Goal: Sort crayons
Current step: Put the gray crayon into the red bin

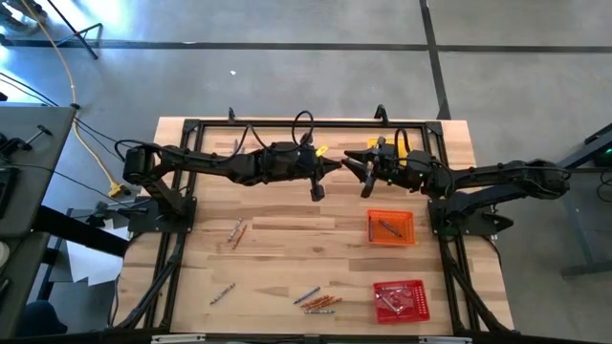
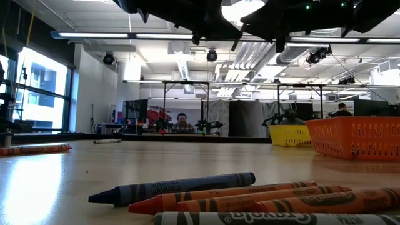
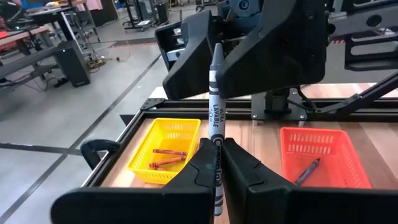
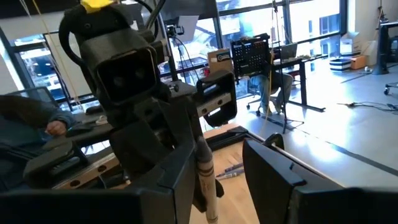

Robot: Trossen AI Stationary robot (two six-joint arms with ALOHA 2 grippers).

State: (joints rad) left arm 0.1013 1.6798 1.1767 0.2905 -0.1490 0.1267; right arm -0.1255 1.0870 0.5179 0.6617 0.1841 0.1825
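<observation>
Handover mid-air over the counter (image 1: 287,205). Risk: grey crayon (image 3: 215,93) drops if the left lets go before the right closes, or tilts if the right bites off-centre. Left gripper (image 3: 222,163): fingers clamped shut on the crayon's lower end, crayon upright. Right gripper (image 4: 219,171): fingers partly open, straddling the crayon, apparently not gripping. Beyond, yellow tray (image 3: 166,151) holds orange crayons.

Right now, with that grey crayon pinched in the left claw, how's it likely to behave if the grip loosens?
The grey crayon stands straight from the shut left claw without bending, so it is probably stiff. Its paper wrapper looks smooth, so it might slide through. It is a thin round stick; dropped on the table, it would likely roll.
</observation>
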